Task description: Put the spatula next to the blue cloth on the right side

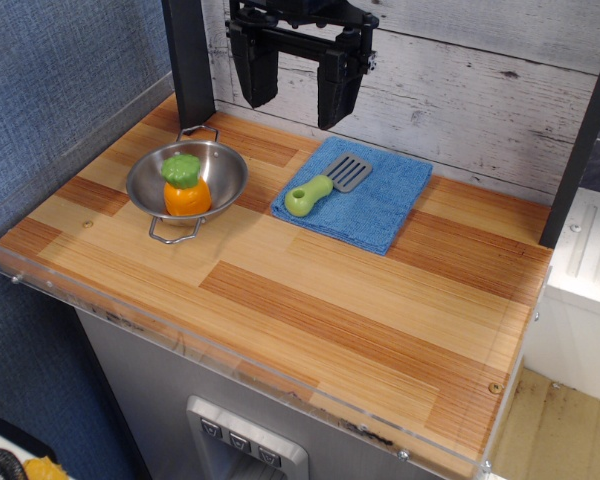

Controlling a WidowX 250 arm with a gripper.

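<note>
Spatula (pixel 325 185) atop blue cloth (pixel 375 210)

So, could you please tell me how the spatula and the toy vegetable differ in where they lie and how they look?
The spatula lies flat on the blue cloth, while the toy vegetable sits upright inside the steel bowl. The spatula is long and slim with a grey slotted blade; the vegetable is round and orange. Both have lime-green parts, and the open gripper above touches neither.

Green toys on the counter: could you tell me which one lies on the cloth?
The spatula: it lies on the blue cloth, while the toy vegetable sits in the bowl.
</note>
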